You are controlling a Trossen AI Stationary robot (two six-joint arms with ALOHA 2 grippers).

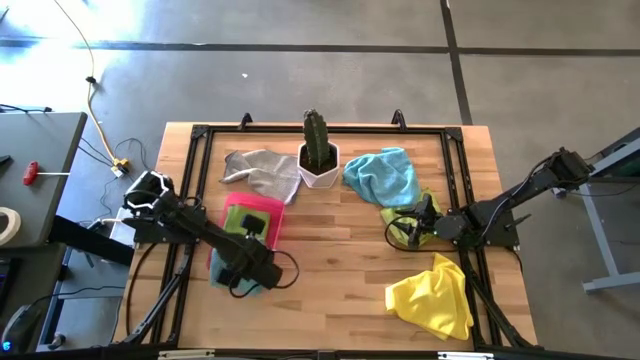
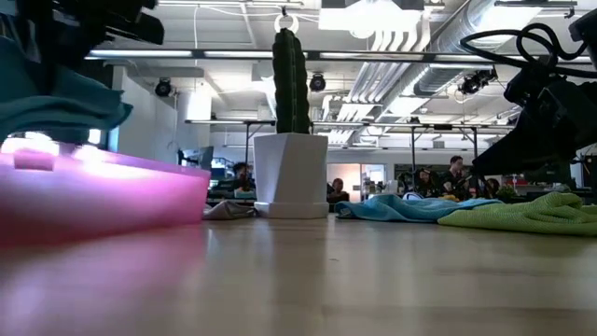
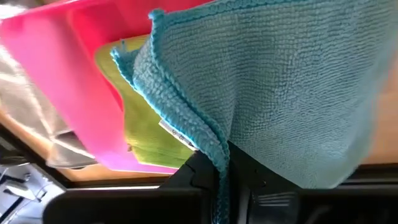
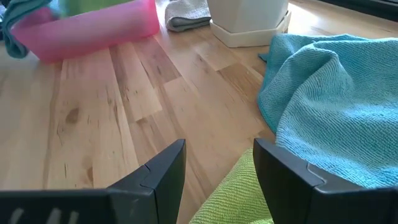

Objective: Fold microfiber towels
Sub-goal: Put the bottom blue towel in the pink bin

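left gripper clenched on teal towel w/ unreadable tag; right gripper released.

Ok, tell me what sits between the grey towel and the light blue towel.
A white pot holding a cactus stands between the grey towel and the light blue towel, seen in the high view.

Towels: grey towel, light blue towel, lime green towel, yellow towel, teal towel. Tray: pink. Cactus: dark green, in a white pot; counter: light wood grain.
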